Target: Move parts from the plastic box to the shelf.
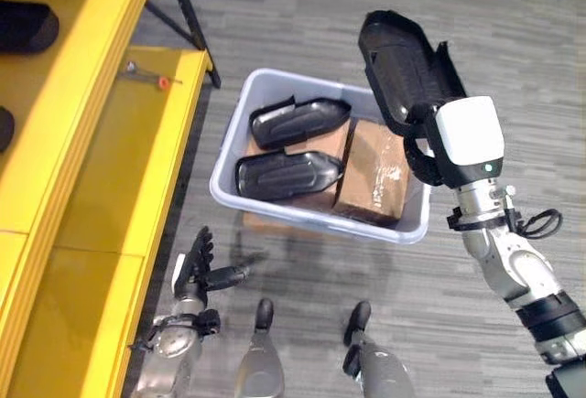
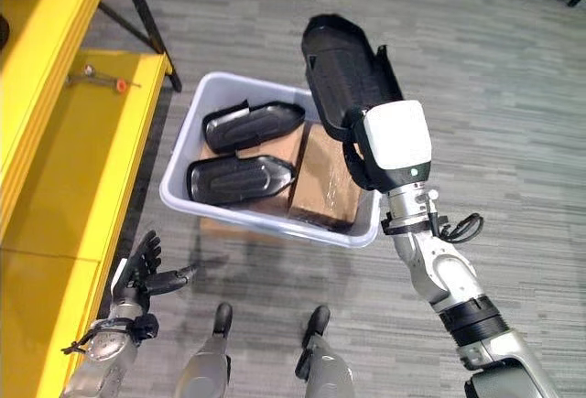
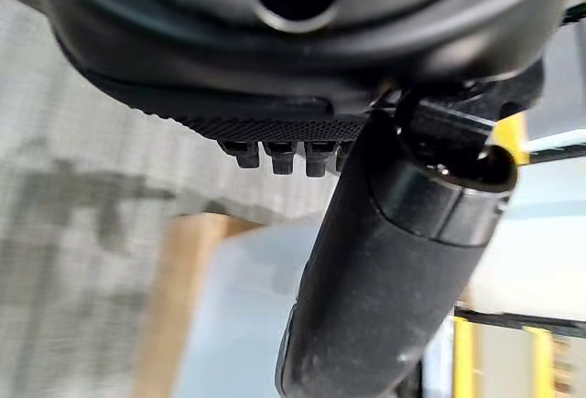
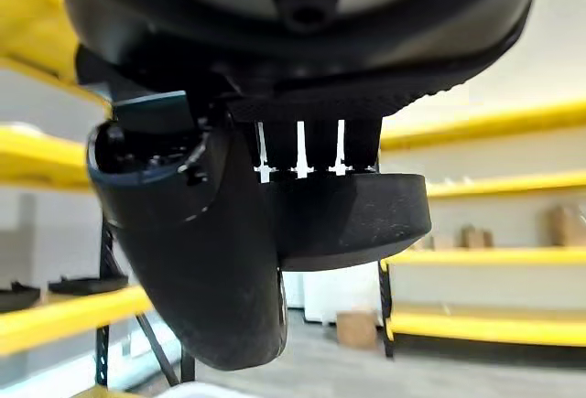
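My right hand (image 1: pixel 430 146) is shut on a long black plastic part (image 1: pixel 403 67), held up above the far right corner of the pale plastic box (image 1: pixel 231 199). In the right wrist view the same part (image 4: pixel 357 215) sits under my curled fingers (image 4: pixel 298 146). Two more black parts (image 1: pixel 298 122) (image 1: pixel 287 175) lie inside the box on brown cardboard packs (image 1: pixel 374 174). My left hand (image 1: pixel 195 267) hangs low near the floor beside the yellow shelf (image 1: pixel 119 197), fingers straight and holding nothing.
The yellow shelf runs along the left, with dark parts (image 1: pixel 26 25) on its upper level and a small tool with a red tip (image 1: pixel 151 76) on the lower board. A black shelf leg (image 1: pixel 190 16) stands behind the box. Grey carpet surrounds the box.
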Tool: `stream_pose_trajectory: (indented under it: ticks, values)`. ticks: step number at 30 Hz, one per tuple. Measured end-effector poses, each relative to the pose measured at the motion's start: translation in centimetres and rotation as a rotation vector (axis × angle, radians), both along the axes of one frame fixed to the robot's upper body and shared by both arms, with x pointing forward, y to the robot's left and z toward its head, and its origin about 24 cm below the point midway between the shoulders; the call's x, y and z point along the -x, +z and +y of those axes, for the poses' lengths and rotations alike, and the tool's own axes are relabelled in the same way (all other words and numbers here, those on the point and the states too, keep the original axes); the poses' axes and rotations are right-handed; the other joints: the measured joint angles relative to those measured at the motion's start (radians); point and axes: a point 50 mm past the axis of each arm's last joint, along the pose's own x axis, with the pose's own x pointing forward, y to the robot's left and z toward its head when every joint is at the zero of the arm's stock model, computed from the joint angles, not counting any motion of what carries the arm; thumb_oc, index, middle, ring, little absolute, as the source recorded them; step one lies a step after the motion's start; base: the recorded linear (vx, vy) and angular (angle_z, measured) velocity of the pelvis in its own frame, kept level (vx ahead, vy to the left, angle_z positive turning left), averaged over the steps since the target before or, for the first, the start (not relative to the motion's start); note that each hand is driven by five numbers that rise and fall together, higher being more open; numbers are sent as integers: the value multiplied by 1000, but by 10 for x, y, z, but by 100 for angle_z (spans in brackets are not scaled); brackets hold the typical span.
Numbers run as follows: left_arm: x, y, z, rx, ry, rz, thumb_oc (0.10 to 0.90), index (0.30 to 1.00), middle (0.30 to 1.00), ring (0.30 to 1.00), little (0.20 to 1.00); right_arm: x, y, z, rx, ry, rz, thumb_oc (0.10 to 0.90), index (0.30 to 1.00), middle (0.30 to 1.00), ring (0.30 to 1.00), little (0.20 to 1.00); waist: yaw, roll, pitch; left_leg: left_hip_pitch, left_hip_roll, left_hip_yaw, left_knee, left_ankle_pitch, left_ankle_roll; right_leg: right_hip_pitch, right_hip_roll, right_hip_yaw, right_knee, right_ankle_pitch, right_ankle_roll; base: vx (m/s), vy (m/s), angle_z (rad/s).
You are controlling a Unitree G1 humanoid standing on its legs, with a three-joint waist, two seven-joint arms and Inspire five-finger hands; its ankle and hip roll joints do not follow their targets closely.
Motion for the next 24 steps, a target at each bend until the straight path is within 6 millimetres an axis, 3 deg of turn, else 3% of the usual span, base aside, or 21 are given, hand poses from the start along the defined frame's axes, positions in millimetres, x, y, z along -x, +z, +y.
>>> stream_pose_trajectory:
  ticks: [3, 7, 12, 19, 21, 22, 23, 24]
  values:
    - [5, -2, 3, 0, 12, 12, 900, 1000, 1000, 1000, 1000, 3, 4, 7, 9, 40, -17, 400, 300, 300, 300, 300, -1, 1, -60, 19, 13, 20, -12, -4, -1, 5, 17, 22, -18, 4, -5, 42, -53, -24]
    - [7, -4, 1, 8, 10, 17, 900, 1000, 1000, 1000, 1000, 0, 13, 20, 31, 91, -43, 400, 300, 300, 300, 300, -9, 5, -80, 47, 33, 32, -14, -11, -8, 33, 41, 30, -36, 7, -9, 32, -109, -13]
    - [8, -9, -8, 46, 11, 24, 900, 1000, 1000, 1000, 1000, -4, 26, 53, 106, 218, -77, 400, 300, 300, 300, 300, 10, 20, -96, 57, 76, 25, -11, -14, -6, 57, 87, 20, -42, -3, -32, 37, -144, 5]
    - [23, -24, -21, 89, 5, 84, 900, 1000, 1000, 1000, 1000, -1, 24, 73, 115, 309, -72, 400, 300, 300, 300, 300, 74, 58, -131, 1, 125, -76, 10, -16, 3, 83, 150, -72, -42, -41, -61, -44, -98, 37]
    - [26, -28, -27, 109, 1, 100, 900, 1000, 1000, 1000, 1000, -2, 25, 70, 118, 297, -76, 400, 300, 300, 300, 300, 82, 73, -133, -66, 120, -109, 54, 18, -24, 70, 142, -125, -43, -48, -70, -90, 21, 83]
    - [31, -34, -31, 121, -6, 130, 900, 1000, 1000, 1000, 1000, -2, 25, 68, 127, 290, -76, 400, 300, 300, 300, 300, 92, 100, -134, -108, 113, -104, 56, 35, -14, 70, 144, -172, -36, -48, -75, -74, 25, 122]
    - [27, -35, -35, 133, -20, 134, 900, 1000, 1000, 1000, 1000, -2, 23, 63, 124, 273, -82, 400, 300, 300, 300, 300, 88, 110, -129, -137, 97, -84, 74, 72, -21, 62, 135, -203, -10, -60, -72, -41, 8, 224]
    - [19, -33, -46, 165, -48, 120, 900, 1000, 1000, 1000, 1000, -2, 16, 46, 142, 201, -56, 400, 300, 300, 300, 300, 64, 122, -131, -175, 107, 130, 47, 18, 64, 69, 73, -305, 15, -103, -88, -75, 72, 212]
